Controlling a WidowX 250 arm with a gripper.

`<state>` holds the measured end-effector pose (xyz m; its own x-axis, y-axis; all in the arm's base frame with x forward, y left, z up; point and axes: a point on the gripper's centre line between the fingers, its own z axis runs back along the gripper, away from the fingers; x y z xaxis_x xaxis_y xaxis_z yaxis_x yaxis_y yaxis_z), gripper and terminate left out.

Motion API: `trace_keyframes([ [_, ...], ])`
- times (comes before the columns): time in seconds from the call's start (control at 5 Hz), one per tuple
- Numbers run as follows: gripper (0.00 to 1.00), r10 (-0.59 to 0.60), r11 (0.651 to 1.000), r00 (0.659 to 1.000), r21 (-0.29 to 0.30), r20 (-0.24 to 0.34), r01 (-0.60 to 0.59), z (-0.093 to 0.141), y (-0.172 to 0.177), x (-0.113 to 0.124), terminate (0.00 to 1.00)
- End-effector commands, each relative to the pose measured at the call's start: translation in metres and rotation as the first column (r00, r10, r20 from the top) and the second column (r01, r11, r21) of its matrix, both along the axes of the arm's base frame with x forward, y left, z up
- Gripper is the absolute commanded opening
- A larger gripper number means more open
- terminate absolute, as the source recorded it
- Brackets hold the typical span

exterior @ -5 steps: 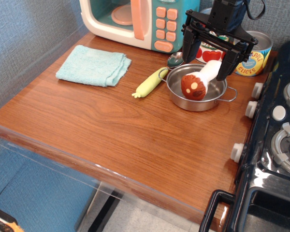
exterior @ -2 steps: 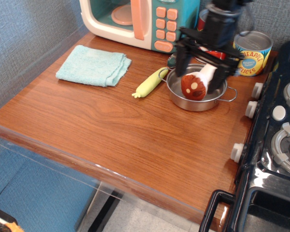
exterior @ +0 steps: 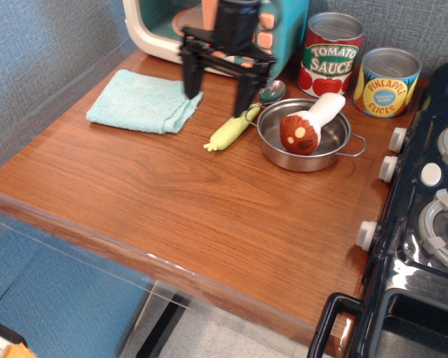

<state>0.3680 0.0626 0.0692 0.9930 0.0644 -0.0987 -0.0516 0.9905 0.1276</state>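
- The table (exterior: 179, 201) is smooth brown wood with a soft sheen.
- The pot (exterior: 284, 153) is shiny metal.
- The towel (exterior: 142, 101) is matt, nubby cloth.
- The two cans (exterior: 330, 52) carry glossy printed labels and dull metal lids.
- The stove (exterior: 425, 246) is glossy black.

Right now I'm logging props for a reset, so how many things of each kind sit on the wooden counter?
Cans: 2, tomato and pineapple
Cloth: 1
Pan: 1
Mushroom, in the pan: 1
Spoon: 1
Microwave: 1
Total: 7
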Motion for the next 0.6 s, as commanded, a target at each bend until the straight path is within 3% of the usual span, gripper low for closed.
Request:
trace_keyframes([
  [0.0, 1.00, 0.148, 0.978, 0.977, 0.123, 0.153, -0.167, 0.015, 0.078, -0.017, 0.00],
  [0.4, 1.00, 0.261, 0.954, 0.951, 0.107, 0.169, -0.280, 0.000, 0.117, -0.008, 0.00],
])
